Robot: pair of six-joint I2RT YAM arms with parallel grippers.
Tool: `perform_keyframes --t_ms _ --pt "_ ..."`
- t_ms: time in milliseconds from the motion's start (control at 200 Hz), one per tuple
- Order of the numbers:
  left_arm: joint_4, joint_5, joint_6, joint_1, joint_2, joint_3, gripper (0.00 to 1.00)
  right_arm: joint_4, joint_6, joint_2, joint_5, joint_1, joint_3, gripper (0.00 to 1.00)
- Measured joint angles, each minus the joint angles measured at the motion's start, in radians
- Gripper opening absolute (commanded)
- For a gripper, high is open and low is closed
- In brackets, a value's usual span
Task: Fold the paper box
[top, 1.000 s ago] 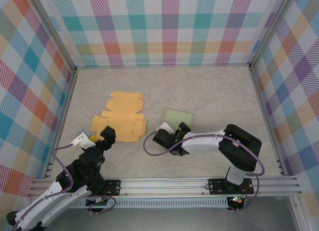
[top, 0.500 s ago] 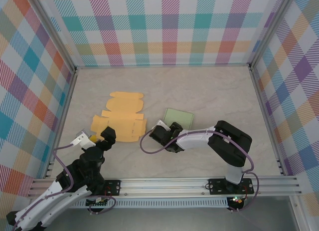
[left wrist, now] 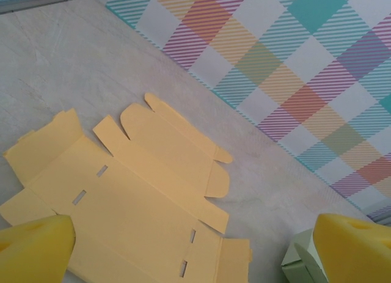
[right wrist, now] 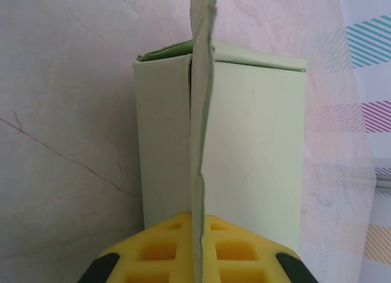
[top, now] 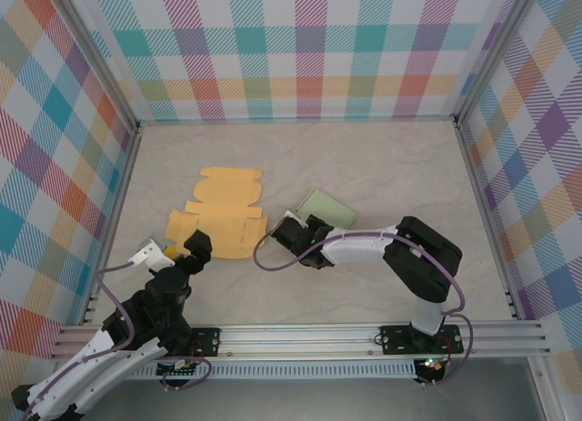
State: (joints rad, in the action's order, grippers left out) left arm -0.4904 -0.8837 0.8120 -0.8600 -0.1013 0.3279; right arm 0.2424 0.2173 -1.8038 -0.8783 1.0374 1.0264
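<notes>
Surroundings: pale marbled tabletop, enclosed on three sides by plaid walls.
Green paper box: sits mostly folded up near the middle of the tabletop, turned at an angle to the walls, just right of the orange sheet and not touching it.
Flap: a thin green panel of that box stands up on edge; in the right wrist view it runs straight up the middle, with the rest of the box already folded into shape beneath it.
Right tool: clenched on the flap. Its yellow pads press on either side of the flap's near end. It sits at the box's near-left corner, between the box and the orange sheet.
Orange box blank: unfolded and flat, left of centre, tabs and slots showing, with nothing resting on it.
Left tool: released, jaws spread wide and gripping nothing. It is poised by the blank's near-left corner, and its foam tips sit at the lower corners of the left wrist view.
</notes>
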Motion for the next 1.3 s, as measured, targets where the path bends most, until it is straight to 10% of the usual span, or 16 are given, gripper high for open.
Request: perform_keyframes --t_ms 315,585,915,1300 --pt "0.044 0.045 -0.062 0.001 -0.145 0.034 1.00 0.238 -0.082 0.208 0.222 -0.005 0.082 0.00" --pt "0.140 0.196 -0.160 0.002 -0.375 0.142 1.00 0.433 -0.135 0.334 0.663 -0.155 0.179 0.00" --pt "0.296 0.578 -0.380 0.046 -0.743 0.310 0.95 0.532 -0.119 0.230 1.203 -0.411 0.225 0.00" --pt "0.432 1.040 -0.506 0.354 -1.046 0.357 0.81 0.572 -0.051 -0.027 1.527 -0.523 0.378 0.12"
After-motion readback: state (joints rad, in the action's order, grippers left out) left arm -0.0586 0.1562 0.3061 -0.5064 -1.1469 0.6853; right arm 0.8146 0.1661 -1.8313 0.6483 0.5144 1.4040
